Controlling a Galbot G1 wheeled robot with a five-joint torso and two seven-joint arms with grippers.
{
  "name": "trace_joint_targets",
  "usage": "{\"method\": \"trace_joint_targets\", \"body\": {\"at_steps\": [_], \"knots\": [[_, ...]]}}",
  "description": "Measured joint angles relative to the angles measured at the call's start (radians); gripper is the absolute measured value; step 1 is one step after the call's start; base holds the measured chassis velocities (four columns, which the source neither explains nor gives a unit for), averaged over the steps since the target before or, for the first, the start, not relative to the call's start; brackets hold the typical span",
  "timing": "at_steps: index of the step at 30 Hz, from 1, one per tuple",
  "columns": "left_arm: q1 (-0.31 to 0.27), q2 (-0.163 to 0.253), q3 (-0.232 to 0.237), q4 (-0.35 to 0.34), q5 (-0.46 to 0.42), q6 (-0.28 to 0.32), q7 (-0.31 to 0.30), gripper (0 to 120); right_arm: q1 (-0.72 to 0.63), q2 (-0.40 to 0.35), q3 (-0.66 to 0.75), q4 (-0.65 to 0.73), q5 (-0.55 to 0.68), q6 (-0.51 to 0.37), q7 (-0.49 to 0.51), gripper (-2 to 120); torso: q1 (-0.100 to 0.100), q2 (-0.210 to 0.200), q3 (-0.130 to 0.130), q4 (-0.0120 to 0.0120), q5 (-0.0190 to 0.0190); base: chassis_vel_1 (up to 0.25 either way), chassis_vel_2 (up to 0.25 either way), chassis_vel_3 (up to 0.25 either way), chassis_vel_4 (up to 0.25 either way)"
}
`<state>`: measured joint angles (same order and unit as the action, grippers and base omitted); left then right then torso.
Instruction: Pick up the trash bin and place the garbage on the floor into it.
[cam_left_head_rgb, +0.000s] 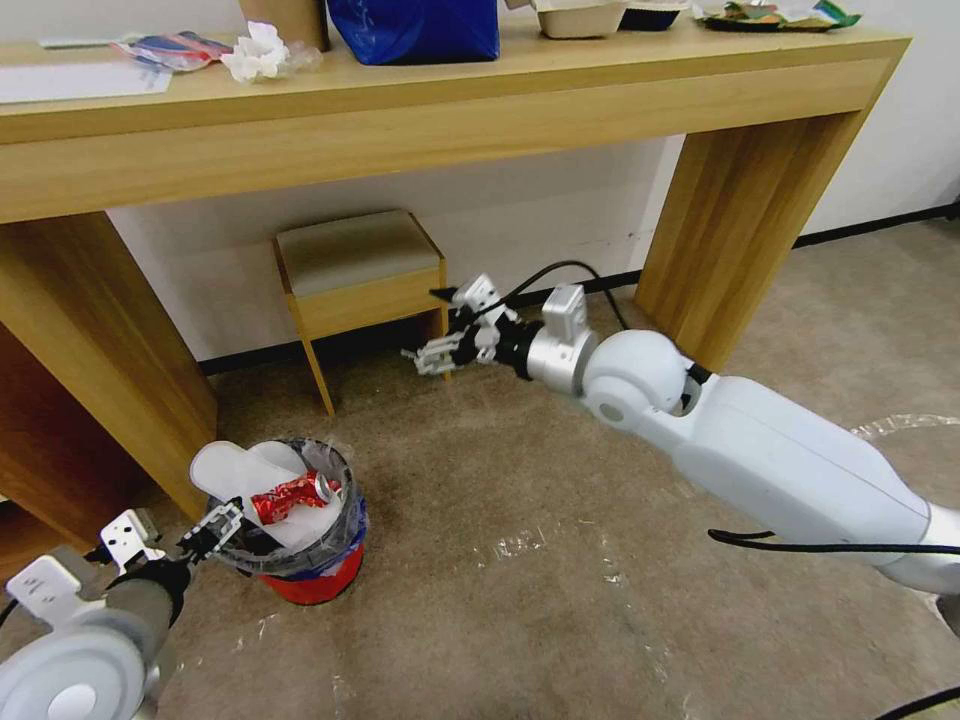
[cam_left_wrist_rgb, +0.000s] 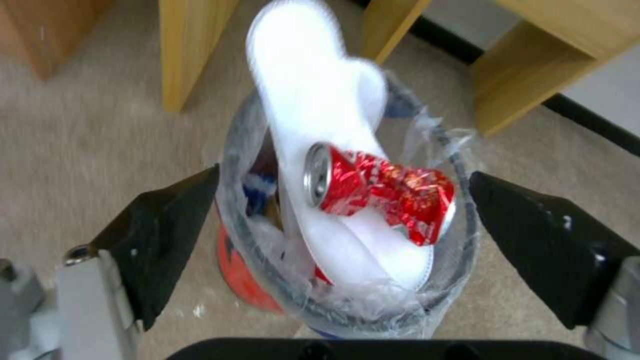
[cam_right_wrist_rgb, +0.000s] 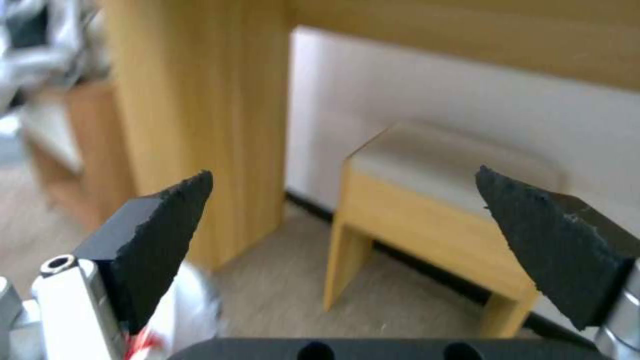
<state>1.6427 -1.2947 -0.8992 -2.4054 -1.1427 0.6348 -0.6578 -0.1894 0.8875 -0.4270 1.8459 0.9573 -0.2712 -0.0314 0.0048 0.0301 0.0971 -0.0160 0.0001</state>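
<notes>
- The left end effector (cam_left_head_rgb: 205, 530) is seen low at the robot's left, its black fingers (cam_left_wrist_rgb: 167, 235) spread wide on either side of the trash bin (cam_left_head_rgb: 320, 585) with a gap on each side; nothing is gripped
- The bin is found standing upright on the floor (cam_left_head_rgb: 560, 560), beside the left leg of the table (cam_left_head_rgb: 420, 130); its red wall (cam_left_wrist_rgb: 243, 275) is seen below a crinkled clear bag (cam_left_wrist_rgb: 440, 145) folded over the rim
- Long white insoles (cam_left_wrist_rgb: 313, 100) are stuck upright in the bin and rise above the rim; a crushed red can (cam_left_wrist_rgb: 380, 192) is laid across them at the top
- The right end effector (cam_left_head_rgb: 452, 328) is held out above the carpet, well apart from the bin, pointing toward a small wooden stool (cam_left_head_rgb: 360, 280) under the table; its fingers (cam_right_wrist_rgb: 160, 235) are spread wide and hold nothing
- The stool (cam_right_wrist_rgb: 440, 215) is seen between those fingers, against the white wall
- On the table top, crumpled white paper (cam_left_head_rgb: 255, 52) and a blue bag (cam_left_head_rgb: 415, 30) are seen
</notes>
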Motion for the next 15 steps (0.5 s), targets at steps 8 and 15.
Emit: {"method": "trace_joint_targets", "body": {"at_steps": [8,15], "knots": [[0.081,-0.01,-0.012,-0.02,0.324,-0.1,0.241,100,-0.145,-0.024,0.239,0.092,0.07,0.084,0.208,100,0.0,0.0,0.0,0.0003,-0.0004,0.0,0.0,0.0,0.0],[0.125,-0.006,-0.011,-0.047,0.518,-0.238,0.381,100,-0.492,-0.099,0.718,0.255,0.047,0.193,0.308,100,0.0,0.0,0.0,0.0001,-0.0002,0.0,0.0,0.0,0.0]]}}
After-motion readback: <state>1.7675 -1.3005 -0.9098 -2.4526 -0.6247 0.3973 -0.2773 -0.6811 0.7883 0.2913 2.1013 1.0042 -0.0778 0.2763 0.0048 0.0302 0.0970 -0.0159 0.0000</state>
